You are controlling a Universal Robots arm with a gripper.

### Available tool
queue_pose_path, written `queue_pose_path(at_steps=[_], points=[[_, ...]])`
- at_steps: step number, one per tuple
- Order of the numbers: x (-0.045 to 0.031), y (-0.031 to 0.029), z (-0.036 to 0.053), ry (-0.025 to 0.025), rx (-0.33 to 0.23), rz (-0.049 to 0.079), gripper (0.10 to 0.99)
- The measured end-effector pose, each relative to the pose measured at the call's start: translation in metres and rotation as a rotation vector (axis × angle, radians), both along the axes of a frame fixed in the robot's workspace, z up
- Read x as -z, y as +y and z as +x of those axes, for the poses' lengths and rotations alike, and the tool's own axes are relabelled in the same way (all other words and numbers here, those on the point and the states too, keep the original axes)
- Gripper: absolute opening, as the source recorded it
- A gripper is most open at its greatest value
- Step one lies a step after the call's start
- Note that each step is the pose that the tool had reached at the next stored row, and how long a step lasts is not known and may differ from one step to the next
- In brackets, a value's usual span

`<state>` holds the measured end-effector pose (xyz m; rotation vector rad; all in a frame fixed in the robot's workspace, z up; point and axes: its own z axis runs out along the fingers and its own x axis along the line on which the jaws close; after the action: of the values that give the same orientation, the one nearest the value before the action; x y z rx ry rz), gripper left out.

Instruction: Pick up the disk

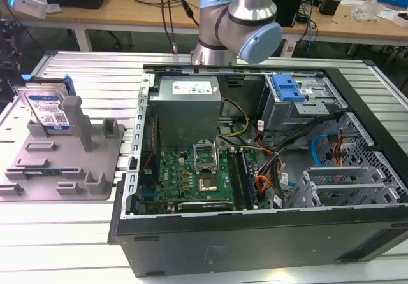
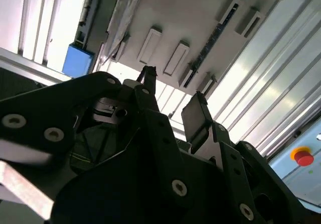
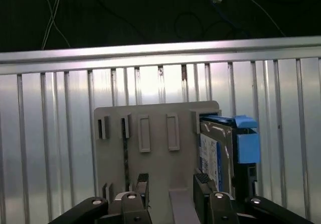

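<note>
So the hand (image 3: pixel 172 184) is spread open with nothing in it. In the first wrist view its two black fingers (image 3: pixel 143 181) have a clear gap between them. All you see through that gap is the bare grey fixture tray (image 3: pixel 155 158). Same story in the second wrist view: the hand (image 2: pixel 170 97) is wide apart, with one broad finger pad (image 2: pixel 194 116) facing the thinner tip across from it. Nothing is pinched, and nothing is touched as far as I can tell.

The disk (image 3: pixel 216 156) is standing on edge at one end of the tray, propped against the upright posts. Its label side faces across the tray and a blue rail (image 3: pixel 247 144) runs along its outer side. It sits off to the side of the nearer finger, not between the two. How high the hand is above the tray, I honestly can't tell.

In the exterior view the disk (image 1: pixel 46 109) stands upright at the far end of the tray (image 1: pixel 70 176), white-and-blue label showing. The tray lies flat on the ribbed metal desk (image 1: pixel 95 67) at the exterior view's left. Just beside the tray is an open computer case (image 1: pixel 255 233) with the motherboard showing and a blue drive-bay bracket (image 1: pixel 287 88) in its back corner. The arm (image 1: pixel 239 23), silver with blue caps, shows behind the case.
</note>
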<state>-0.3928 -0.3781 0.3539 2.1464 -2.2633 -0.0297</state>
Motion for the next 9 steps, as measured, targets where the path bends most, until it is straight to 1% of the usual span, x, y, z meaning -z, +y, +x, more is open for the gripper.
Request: queue_pose_path(at_steps=[1, 2, 6, 7, 9], points=[[0.0001, 0.0033, 0.0001, -0.0001, -0.003, -0.001, 0.482], [0.0000, 0.0089, 0.0001, 0.0000, -0.008, -0.002, 0.482], [0.0000, 0.0245, 0.0000, 0.0000, -0.021, -0.004, 0.482], [0.0000, 0.0305, 0.0000, -0.0001, -0.025, -0.005, 0.482], [0.0000, 0.0378, 0.0000, -0.0006, -0.030, -0.006, 0.482]])
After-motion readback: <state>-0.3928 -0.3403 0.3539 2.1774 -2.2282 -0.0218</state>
